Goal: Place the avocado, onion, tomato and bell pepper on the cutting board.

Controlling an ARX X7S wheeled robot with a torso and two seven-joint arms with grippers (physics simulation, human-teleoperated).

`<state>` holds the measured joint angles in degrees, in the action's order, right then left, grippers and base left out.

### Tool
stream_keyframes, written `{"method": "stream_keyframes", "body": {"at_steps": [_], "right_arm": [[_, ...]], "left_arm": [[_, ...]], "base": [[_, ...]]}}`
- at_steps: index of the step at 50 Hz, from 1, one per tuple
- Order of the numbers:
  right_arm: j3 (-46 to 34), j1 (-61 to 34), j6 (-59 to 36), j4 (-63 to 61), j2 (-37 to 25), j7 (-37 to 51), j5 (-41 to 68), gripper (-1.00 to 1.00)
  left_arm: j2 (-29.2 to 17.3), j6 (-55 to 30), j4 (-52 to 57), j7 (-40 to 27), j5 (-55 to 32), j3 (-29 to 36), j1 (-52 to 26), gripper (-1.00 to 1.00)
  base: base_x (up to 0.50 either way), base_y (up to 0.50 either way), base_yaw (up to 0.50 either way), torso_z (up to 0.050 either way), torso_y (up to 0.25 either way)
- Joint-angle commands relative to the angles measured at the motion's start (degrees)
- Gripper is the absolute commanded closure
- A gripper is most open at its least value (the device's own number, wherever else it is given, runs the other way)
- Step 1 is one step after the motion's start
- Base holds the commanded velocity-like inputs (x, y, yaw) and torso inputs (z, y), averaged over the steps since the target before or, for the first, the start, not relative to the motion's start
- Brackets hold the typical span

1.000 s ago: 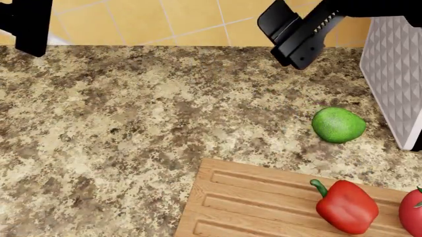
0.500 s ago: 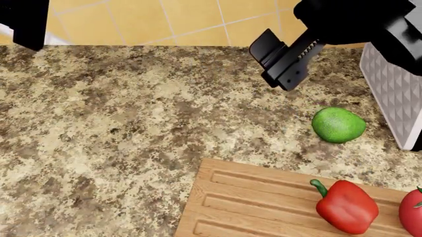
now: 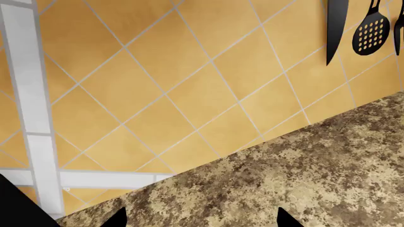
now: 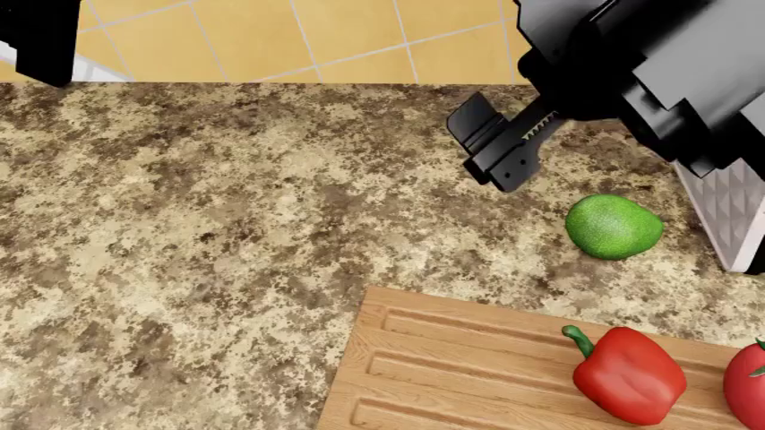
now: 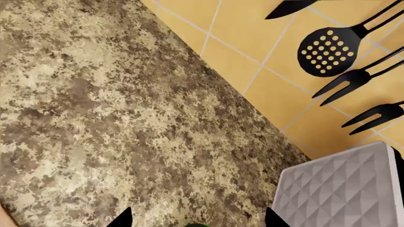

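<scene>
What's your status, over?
Right gripper open, empty, above counter near avocado. Avocado off board; pepper and tomato on it. Left gripper open, empty. Path clear.

Your head view looks steeply down on the granite counter [image 4: 239,224]. Both wrist views face the yellow tiled wall [image 3: 189,80] obliquely, sharing its hanging slotted spoon [image 5: 325,49]

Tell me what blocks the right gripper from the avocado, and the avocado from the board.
Nothing visible: bare countertop lies between the right gripper and the avocado, and between it and the cutting board.
</scene>
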<state>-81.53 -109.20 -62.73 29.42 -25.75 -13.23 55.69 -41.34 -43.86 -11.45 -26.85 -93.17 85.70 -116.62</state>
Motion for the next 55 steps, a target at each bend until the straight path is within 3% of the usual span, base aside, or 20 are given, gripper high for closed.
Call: {"method": "stream_keyframes", "body": {"at_steps": [1,55], "right_arm": [[-1.19,2.39,1.68,3.93,1.29,-1.03,-1.42,-1.00],[-5.38,9.51,7.96,22.36,6.50,-6.52,-7.17,-1.00]], "left_arm": [[-0.09,-0.26,-0.14,-0.07,0.05,-0.33,-0.17,-1.00],[-0.24,-1.00,-0.84,-0.07,0.78,-1.59,-0.33,-1.00]], "base": [[0.00,0.00,0.00,0.000,0.000],[0.00,0.00,0.00,0.000,0.000]]}}
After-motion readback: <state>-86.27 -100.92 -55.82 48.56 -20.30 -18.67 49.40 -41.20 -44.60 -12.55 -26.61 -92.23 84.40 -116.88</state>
